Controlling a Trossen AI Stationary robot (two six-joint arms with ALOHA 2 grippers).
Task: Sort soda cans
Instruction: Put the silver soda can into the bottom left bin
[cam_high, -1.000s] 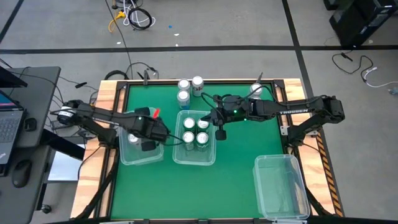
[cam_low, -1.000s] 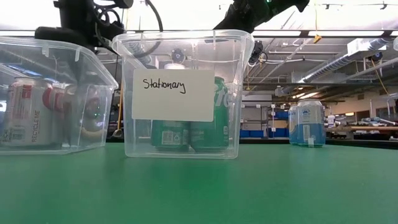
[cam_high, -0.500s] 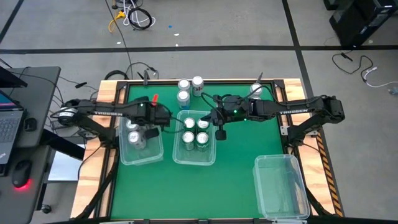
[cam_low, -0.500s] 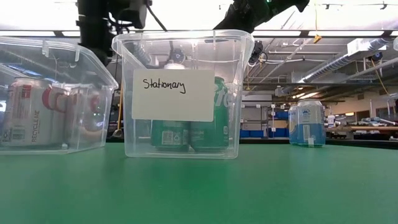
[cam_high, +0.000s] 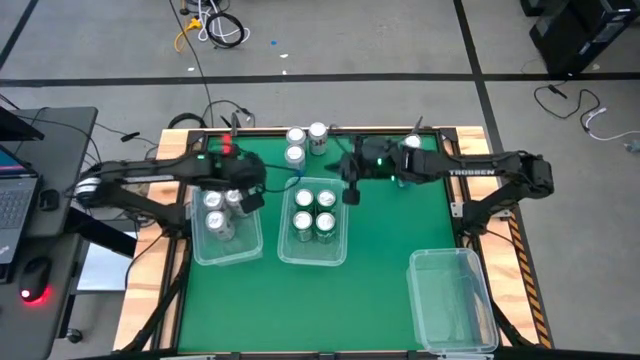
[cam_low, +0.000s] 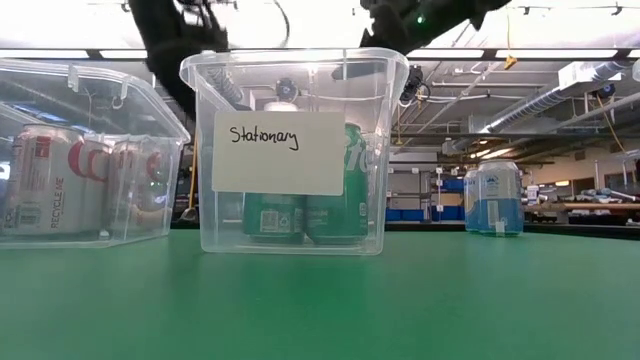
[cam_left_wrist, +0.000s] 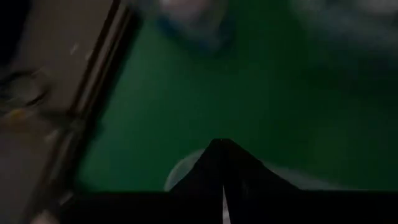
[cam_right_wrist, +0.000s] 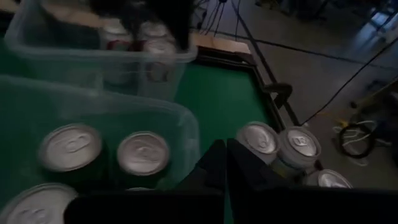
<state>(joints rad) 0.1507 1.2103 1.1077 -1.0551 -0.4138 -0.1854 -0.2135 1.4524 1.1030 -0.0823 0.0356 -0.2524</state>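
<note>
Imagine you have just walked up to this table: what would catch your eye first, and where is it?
First, the middle clear bin with its handwritten "Stationary" label, holding green soda cans. To its left, a second bin holds white cans. Four loose cans stand at the table's far edge, with both shut claws, left and right, hovering nearby.

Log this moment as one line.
left pincer: shut, over left bin | right pincer: shut, empty, beside middle bin | loose cans: far edge
</note>
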